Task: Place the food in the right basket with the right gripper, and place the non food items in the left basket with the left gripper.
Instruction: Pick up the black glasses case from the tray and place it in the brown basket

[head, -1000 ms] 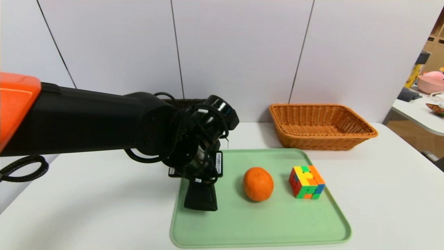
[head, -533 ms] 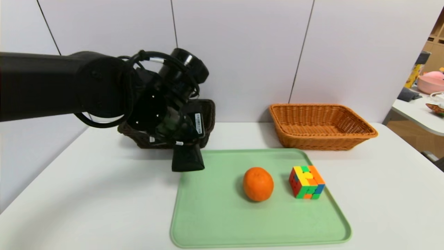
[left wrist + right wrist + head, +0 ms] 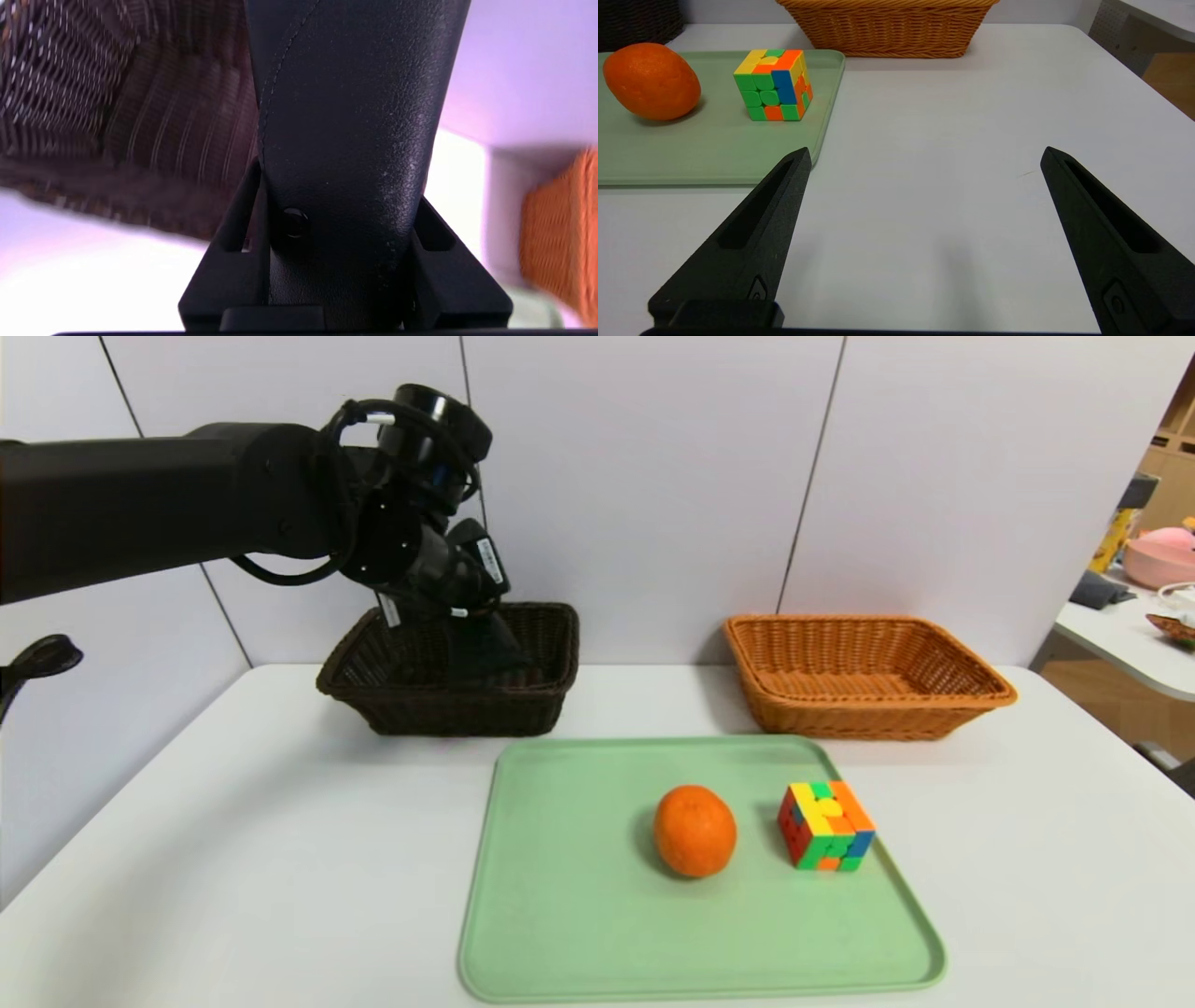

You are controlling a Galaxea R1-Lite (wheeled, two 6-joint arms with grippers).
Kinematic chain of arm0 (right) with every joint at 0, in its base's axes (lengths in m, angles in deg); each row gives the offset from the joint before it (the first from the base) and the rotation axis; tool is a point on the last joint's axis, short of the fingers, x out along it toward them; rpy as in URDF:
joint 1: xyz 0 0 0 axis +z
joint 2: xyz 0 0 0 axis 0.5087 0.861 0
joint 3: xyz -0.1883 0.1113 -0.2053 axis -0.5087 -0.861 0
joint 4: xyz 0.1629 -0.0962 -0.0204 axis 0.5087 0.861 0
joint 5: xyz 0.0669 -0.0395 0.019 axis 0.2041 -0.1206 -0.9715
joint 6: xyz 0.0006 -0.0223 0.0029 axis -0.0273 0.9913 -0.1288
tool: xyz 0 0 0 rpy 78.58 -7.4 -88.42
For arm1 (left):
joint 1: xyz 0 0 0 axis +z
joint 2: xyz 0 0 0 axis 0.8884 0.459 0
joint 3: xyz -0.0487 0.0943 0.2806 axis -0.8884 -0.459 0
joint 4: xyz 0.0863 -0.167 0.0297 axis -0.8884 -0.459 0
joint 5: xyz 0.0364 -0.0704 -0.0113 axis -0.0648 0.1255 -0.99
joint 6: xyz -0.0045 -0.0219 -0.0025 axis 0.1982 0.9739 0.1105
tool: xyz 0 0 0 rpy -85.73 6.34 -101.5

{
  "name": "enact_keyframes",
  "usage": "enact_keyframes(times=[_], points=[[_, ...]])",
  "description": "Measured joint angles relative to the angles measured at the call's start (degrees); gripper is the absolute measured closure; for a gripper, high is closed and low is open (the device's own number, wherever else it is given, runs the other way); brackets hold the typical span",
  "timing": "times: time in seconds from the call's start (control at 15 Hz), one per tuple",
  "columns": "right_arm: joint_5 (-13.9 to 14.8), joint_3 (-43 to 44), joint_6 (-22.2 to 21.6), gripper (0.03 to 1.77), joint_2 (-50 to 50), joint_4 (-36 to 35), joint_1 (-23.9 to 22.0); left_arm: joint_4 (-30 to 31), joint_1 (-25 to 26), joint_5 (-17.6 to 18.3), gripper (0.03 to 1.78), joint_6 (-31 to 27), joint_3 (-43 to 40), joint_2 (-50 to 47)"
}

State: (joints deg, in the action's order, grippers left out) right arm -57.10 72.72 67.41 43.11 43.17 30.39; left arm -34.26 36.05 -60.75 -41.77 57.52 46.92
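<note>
Left gripper [image 3: 457, 616]: held above the dark basket [image 3: 373, 658], fingers [image 3: 233, 261] pinched on the pouch [image 3: 345, 140].
Pouch: clamped between the two fingers, its free end hung down into the dark basket.
Right gripper [image 3: 924, 158]: parked low over the table [image 3: 948, 140] beside the tray [image 3: 714, 154], fingers spread wide, nothing between them.
Orange [image 3: 694, 831]: left on the tray, beside the cube [image 3: 825, 826].
Tan basket [image 3: 868, 677]: set behind the tray.
</note>
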Motion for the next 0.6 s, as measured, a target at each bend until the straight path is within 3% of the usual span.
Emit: enact_keyframes(times=[0.2, 0.6], points=[[0.0, 0.0, 0.0, 0.10, 0.0, 0.0, 0.0, 6.6, 2.7, 0.1, 1.09, 5.3, 0.7, 3.0], [0.0, 0.0, 0.0, 0.10, 0.0, 0.0, 0.0, 9.5, 5.0, -1.1, 1.09, 19.0, 0.8, 6.5]])
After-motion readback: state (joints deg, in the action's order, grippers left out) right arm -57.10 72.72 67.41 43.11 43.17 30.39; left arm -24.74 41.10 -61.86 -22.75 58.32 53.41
